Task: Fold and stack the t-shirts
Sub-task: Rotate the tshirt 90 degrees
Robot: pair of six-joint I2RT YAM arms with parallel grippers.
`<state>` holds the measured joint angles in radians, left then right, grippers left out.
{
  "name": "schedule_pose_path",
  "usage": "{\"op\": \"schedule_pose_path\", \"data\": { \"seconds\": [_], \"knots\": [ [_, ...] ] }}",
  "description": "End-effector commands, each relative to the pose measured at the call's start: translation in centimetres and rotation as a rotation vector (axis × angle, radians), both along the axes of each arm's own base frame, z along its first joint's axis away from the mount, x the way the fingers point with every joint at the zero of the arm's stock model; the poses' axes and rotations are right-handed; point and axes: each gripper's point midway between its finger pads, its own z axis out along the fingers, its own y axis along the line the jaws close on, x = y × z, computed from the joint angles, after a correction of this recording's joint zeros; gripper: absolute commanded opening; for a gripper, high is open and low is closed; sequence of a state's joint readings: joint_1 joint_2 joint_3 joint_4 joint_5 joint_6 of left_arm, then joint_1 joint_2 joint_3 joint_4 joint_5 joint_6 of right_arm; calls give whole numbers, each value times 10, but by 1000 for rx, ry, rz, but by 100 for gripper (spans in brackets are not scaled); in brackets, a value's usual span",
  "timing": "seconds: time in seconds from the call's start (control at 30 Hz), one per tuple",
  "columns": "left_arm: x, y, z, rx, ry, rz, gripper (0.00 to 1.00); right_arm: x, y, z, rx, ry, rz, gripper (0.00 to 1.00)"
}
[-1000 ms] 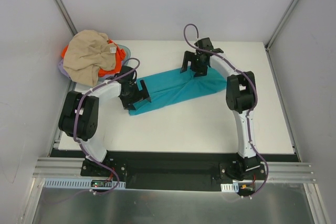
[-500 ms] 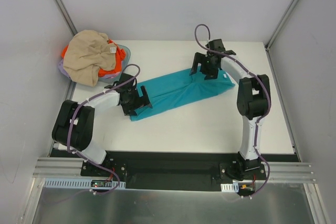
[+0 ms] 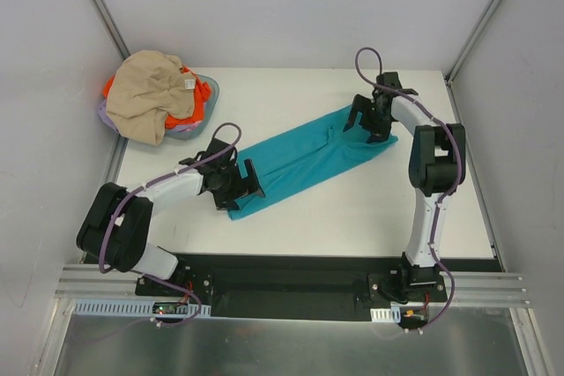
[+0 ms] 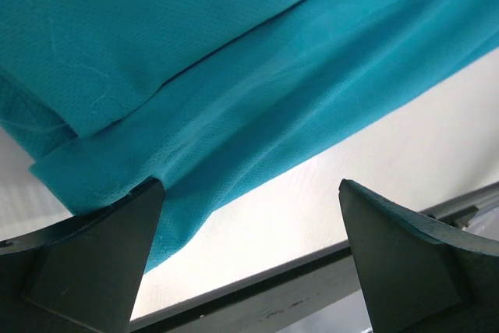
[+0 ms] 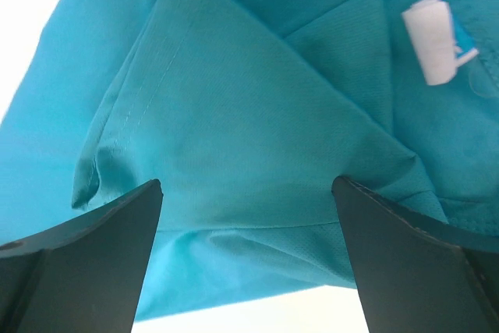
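Note:
The teal-blue t-shirt point(image 3: 300, 160) lies on the white table as a long folded strip running diagonally from near left to far right. My left gripper point(image 3: 249, 184) is open at the strip's near-left end; in the left wrist view point(image 4: 251, 185) the cloth point(image 4: 234, 52) touches its left finger. My right gripper point(image 3: 367, 125) is open over the far-right end, and in the right wrist view point(image 5: 246, 182) it straddles folded cloth point(image 5: 257, 115) near a white label point(image 5: 429, 40). The beige t-shirt point(image 3: 150, 94) is crumpled on top of the orange t-shirt point(image 3: 190, 117) at the far left.
The bluish-lavender basket point(image 3: 210, 90) holds the beige and orange shirts at the table's far left corner. Grey walls enclose the table on three sides. The table's near edge and a dark rail point(image 4: 257, 302) show close below the left gripper.
The teal shirt has been drawn out into a longer, flatter strip. My right gripper moved to the right with its end, and my left gripper moved toward the near edge.

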<state>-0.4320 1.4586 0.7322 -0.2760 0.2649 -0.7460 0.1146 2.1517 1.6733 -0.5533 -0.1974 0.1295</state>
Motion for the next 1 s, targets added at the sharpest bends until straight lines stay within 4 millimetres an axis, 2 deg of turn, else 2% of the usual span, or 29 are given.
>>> {"op": "schedule_pose_path", "data": {
  "seconds": [0.0,0.07,0.1,0.17,0.23,0.27,0.3,0.33,0.37,0.4,0.43,0.47,0.57,0.6,0.63,0.67,0.7,0.77,0.8,0.87,0.97],
  "knots": [
    [-67,6,-28,64,221,-29,99,14,-1,-15,-16,21,22,97],
    [-80,-8,-25,51,227,-73,99,15,6,-25,23,49,33,97],
    [-85,-14,-23,44,227,-96,99,24,11,-18,40,29,36,97],
    [-96,-32,-17,38,220,-155,99,29,22,-24,82,46,48,97],
    [-98,-48,-10,28,204,-196,99,46,32,-10,112,8,58,97],
    [-106,-58,-8,30,198,-239,99,47,42,-18,120,24,71,97],
    [-102,-66,-3,30,175,-250,99,50,47,-19,113,27,70,97],
    [-102,-70,-6,49,169,-261,99,66,55,-4,116,-28,74,97],
    [-105,-76,-7,62,162,-267,99,68,72,-14,125,-16,93,97],
    [-99,-87,-1,54,136,-277,99,72,83,-11,136,-29,106,97],
    [-98,-91,-7,76,139,-283,99,87,96,7,158,-84,118,97],
    [-102,-101,-6,79,130,-303,100,87,108,0,163,-80,130,97],
    [-101,-135,-5,70,102,-335,99,99,122,5,195,-130,89,97],
    [-104,-155,4,45,76,-371,99,106,126,9,224,-151,58,97],
    [-106,-163,-4,62,81,-383,99,107,130,9,241,-149,52,97],
    [-108,-174,-4,57,79,-381,99,108,135,11,258,-154,50,97],
    [-110,-193,-5,40,59,-405,99,107,139,9,269,-146,40,97],
    [-116,-212,-7,5,74,-430,99,102,151,5,276,-130,56,97],
    [-118,-227,-9,-25,73,-452,99,99,155,2,276,-123,63,97],
    [-122,-239,-8,-52,85,-473,100,92,164,-5,273,-99,77,97],
    [-119,-253,-1,-70,57,-483,99,89,166,-6,263,-94,78,97]
  ]
}}
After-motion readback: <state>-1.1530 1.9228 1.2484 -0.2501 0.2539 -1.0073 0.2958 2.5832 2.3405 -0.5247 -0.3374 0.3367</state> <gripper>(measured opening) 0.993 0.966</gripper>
